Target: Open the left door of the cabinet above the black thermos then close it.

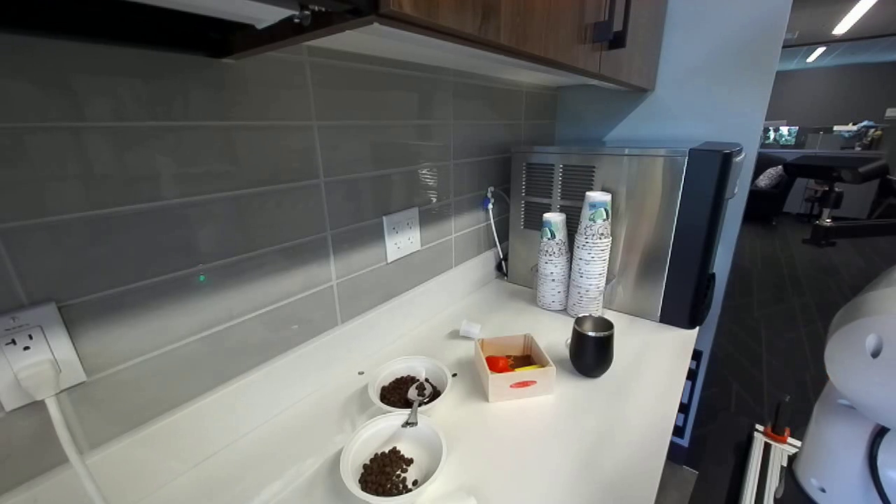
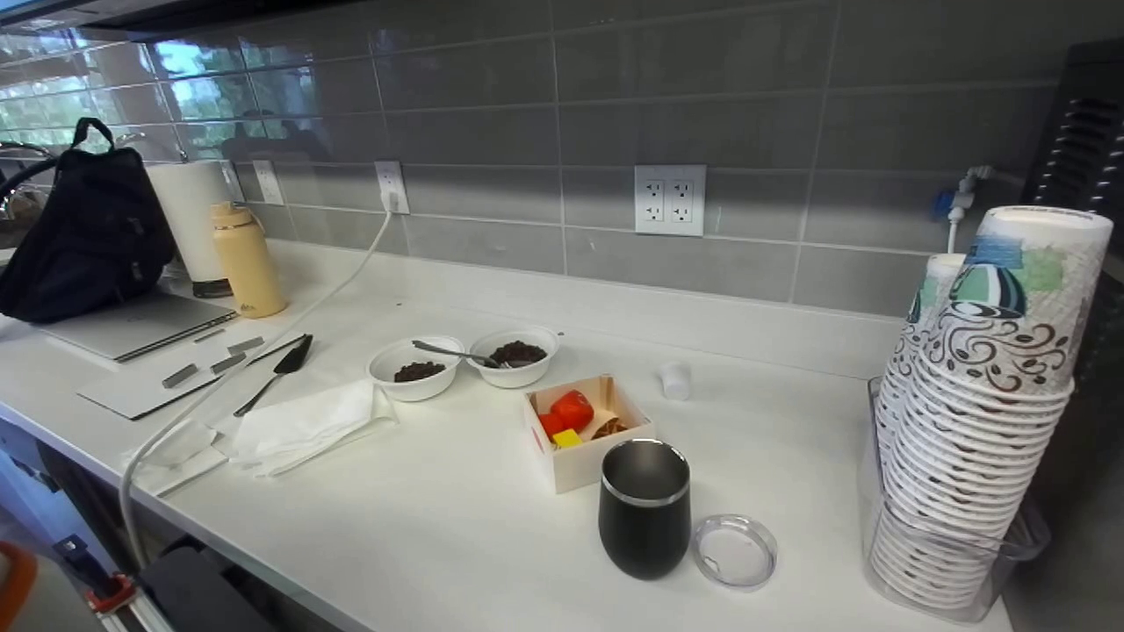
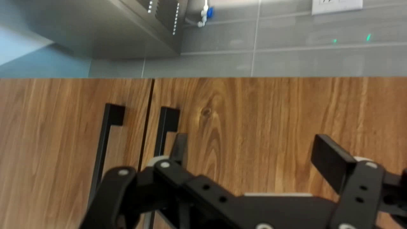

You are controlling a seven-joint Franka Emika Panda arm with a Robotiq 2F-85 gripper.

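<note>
The cabinet (image 1: 483,59) hangs above the counter in an exterior view. Its left door (image 1: 490,21) looks closed, with a black bar handle (image 1: 603,31) near its edge. The wrist view stands upside down; there the left door (image 3: 270,108) fills the right side, flush with its neighbour, with its handle (image 3: 167,122) near the seam. My gripper (image 3: 254,149) is open and empty in front of this door. One finger overlaps the handle in the picture; I cannot tell if they touch. The black thermos (image 1: 591,346) stands upright on the counter, also in an exterior view (image 2: 645,518). The gripper is outside both exterior views.
The neighbouring door (image 3: 57,143) has its own bar handle (image 3: 105,146). Below the cabinet are a steel appliance (image 1: 630,231), stacked paper cups (image 1: 591,266), a small wooden box (image 1: 518,385) and white bowls (image 1: 392,458). The white arm (image 1: 861,364) shows at the right edge.
</note>
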